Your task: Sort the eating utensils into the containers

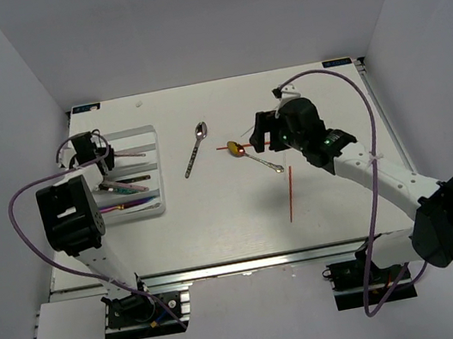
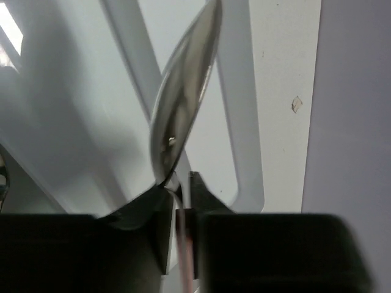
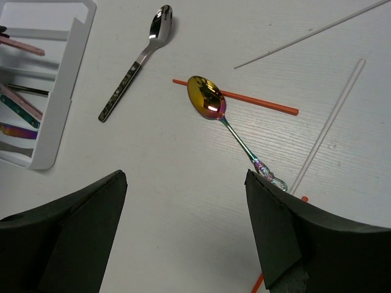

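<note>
The white cutlery tray (image 1: 144, 133) sits at the left of the table and holds several utensils (image 1: 125, 186). My left gripper (image 1: 95, 153) hovers over its far end, shut on the pinkish handle of a silver spoon (image 2: 183, 104), whose bowl points over a compartment (image 2: 244, 122). My right gripper (image 1: 259, 134) is open and empty well above the table, near the gold-bowled spoon (image 3: 206, 97), which lies across a red stick (image 3: 263, 105). A silver spoon with a dark handle (image 3: 135, 64) lies between it and the tray (image 3: 58, 97).
Two clear sticks (image 3: 333, 119) lie to the right of the gold spoon. A second red stick (image 1: 291, 193) lies nearer the front. The table's back edge and a grey wall (image 2: 354, 122) stand close behind the tray.
</note>
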